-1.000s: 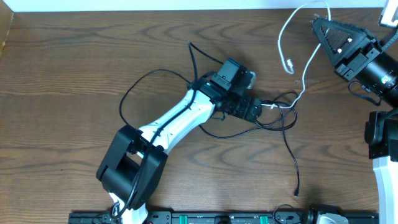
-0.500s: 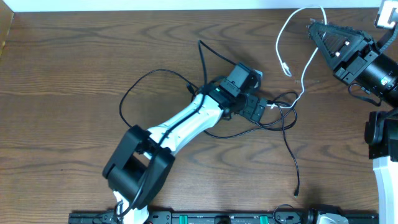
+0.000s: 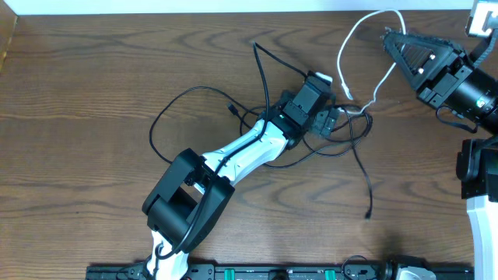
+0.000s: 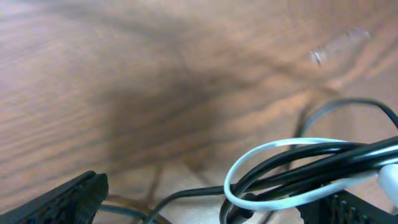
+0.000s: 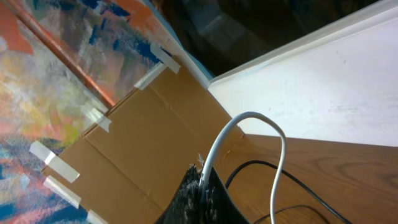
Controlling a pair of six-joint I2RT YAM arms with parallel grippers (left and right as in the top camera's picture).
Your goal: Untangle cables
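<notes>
Light, limp cords: black cable (image 4: 339, 158) and white cable (image 5: 249, 114) knot above the counter (image 3: 78, 117) inside the spread left hand (image 3: 336, 118). Beyond it, the right hand (image 5: 202, 180) pinches white; best gripped beside the knot.

Thin black cable (image 4: 348, 154), sprawling loops, tangled midway with white cable (image 4: 298, 140).

A wooden table (image 5: 348, 180) lies under the right claw (image 5: 202, 186). Beyond the claw stands taped cardboard (image 5: 155, 137), with a white wall (image 5: 323, 93) to its right and a colourful painted panel (image 5: 56, 74) to its left.
</notes>
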